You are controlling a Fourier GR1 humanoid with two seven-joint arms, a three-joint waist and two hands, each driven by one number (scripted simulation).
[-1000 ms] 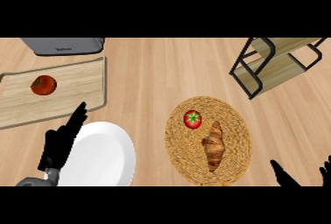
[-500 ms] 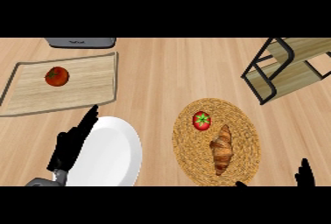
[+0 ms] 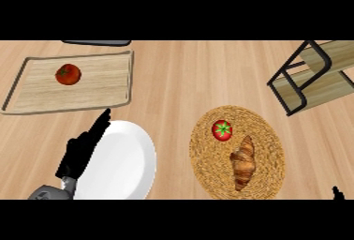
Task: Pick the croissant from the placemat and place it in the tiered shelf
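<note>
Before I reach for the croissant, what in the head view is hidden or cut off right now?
- Right hand: only a dark tip shows at the lower right edge, so whether it is open or shut cannot be told.
- Tiered shelf: cut off by the right and top edges; two wooden levels are partly visible.
- White plate: its left rim is hidden by the left hand.
- Dark object at the top edge: mostly cut off, unidentifiable.

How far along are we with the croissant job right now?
Nothing looks done: the croissant lies on the placemat beside a tomato, untouched. Neither robot hand holds anything; the left robot hand rests open by the white plate, the right robot hand barely shows. Grasping and placing in the tiered shelf remain.
</note>
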